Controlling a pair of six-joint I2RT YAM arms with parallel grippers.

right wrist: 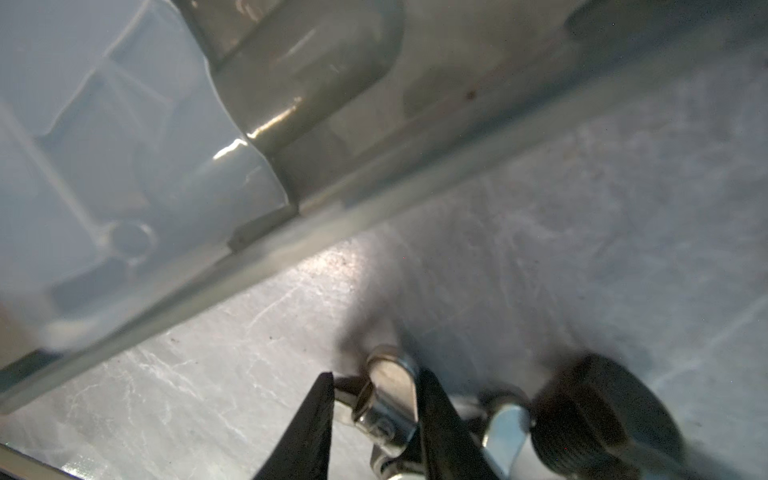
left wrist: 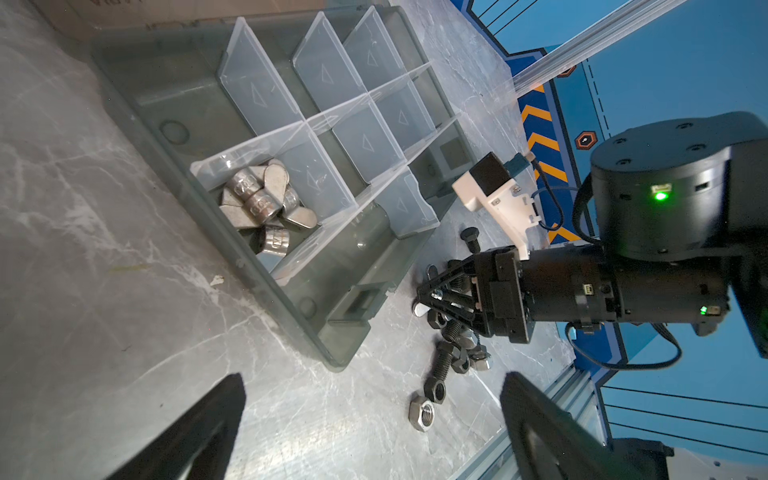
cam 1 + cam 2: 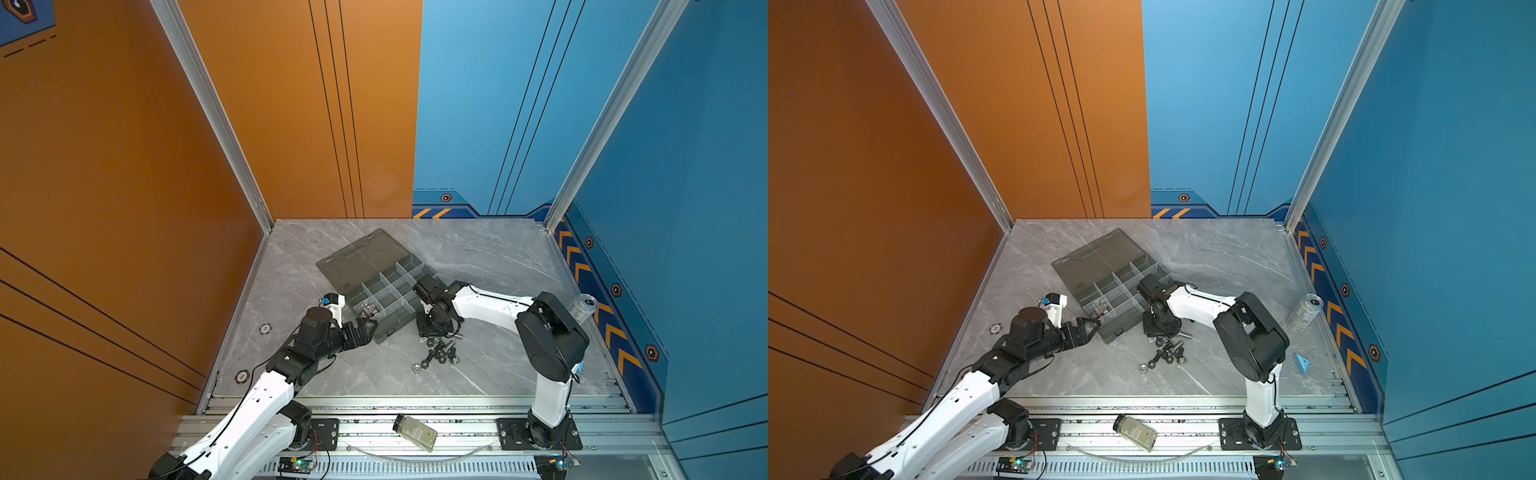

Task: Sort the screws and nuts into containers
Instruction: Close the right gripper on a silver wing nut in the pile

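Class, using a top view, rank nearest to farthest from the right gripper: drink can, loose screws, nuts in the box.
1. Loose screws, beside the right gripper.
2. Nuts in the box, leftward.
3. Drink can, far right.

The worktop (image 3: 478, 257) looks like smooth grey marbled stone with a faint sheen. Organiser box (image 2: 166, 83): smoky translucent plastic, with paler dividers (image 2: 257, 89). Wing nuts (image 2: 259, 199) are shiny metal, screws (image 2: 440, 365) matt black.
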